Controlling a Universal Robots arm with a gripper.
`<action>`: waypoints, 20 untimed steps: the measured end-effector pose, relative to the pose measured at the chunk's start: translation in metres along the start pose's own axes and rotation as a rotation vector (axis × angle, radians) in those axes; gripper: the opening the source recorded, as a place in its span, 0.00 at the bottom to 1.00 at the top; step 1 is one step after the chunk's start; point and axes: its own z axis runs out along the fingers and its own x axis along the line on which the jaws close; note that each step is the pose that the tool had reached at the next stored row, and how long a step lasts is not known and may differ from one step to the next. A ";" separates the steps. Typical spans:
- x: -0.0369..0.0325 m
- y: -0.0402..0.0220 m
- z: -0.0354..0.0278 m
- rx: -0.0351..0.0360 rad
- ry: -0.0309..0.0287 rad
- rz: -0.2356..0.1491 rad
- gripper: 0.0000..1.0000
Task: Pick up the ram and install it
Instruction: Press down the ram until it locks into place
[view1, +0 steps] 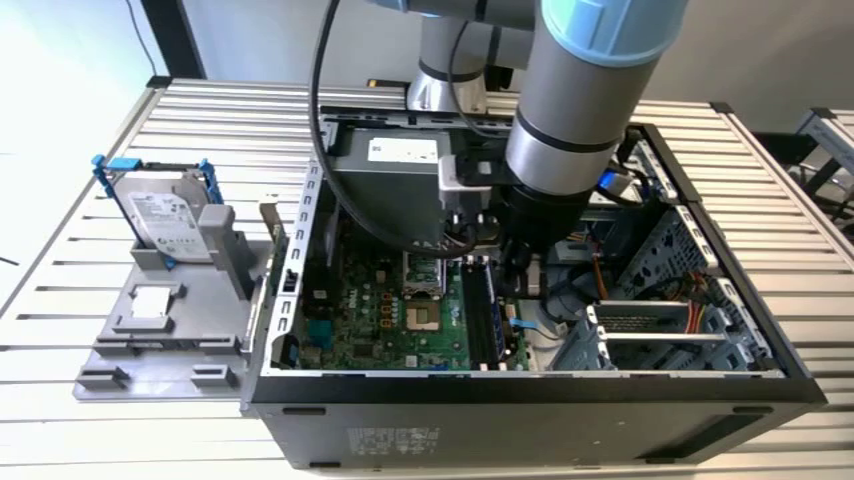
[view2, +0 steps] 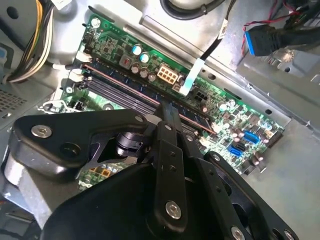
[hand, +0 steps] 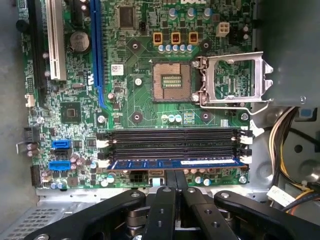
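The ram (hand: 175, 163), a long thin dark circuit-board strip with a blue face, sits in the memory slot of the green motherboard (hand: 125, 100) nearest the board's edge, with the other black slots beside it bare; it looks seated, or close to it, though whether the white end latches have closed I cannot tell. First wrist view: the black linkage gripper (hand: 174, 176) hangs just over the strip's long top edge near mid-length, fingers drawn together, tips at or barely off the edge; contact not resolvable. Open square CPU socket (hand: 171, 82) and its raised silver retention frame (hand: 235, 77) lie beyond the slot bank from the ram. Second wrist view: the same closed fingertips (view2: 169, 114) point down onto the slot bank of the motherboard (view2: 225, 107), meeting the ram (view2: 192, 116) edge-on. Exterior view: the grey and pale-blue arm (view1: 587, 90) reaches steeply down into the open black computer case (view1: 534, 385), wrist near vertical, gripper (view1: 514, 285) low over the board. Handling judgement: light, stiff but brittle, contacts delicate; grip by the long flat faces or top edge, press evenly, no twist.
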 end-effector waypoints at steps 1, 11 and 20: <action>0.0001 0.0003 -0.0001 0.0016 0.0002 -0.001 0.00; -0.0030 0.0069 0.0127 0.0032 0.0083 -0.004 0.00; -0.0082 0.0097 0.0274 0.0045 0.0098 -0.004 0.00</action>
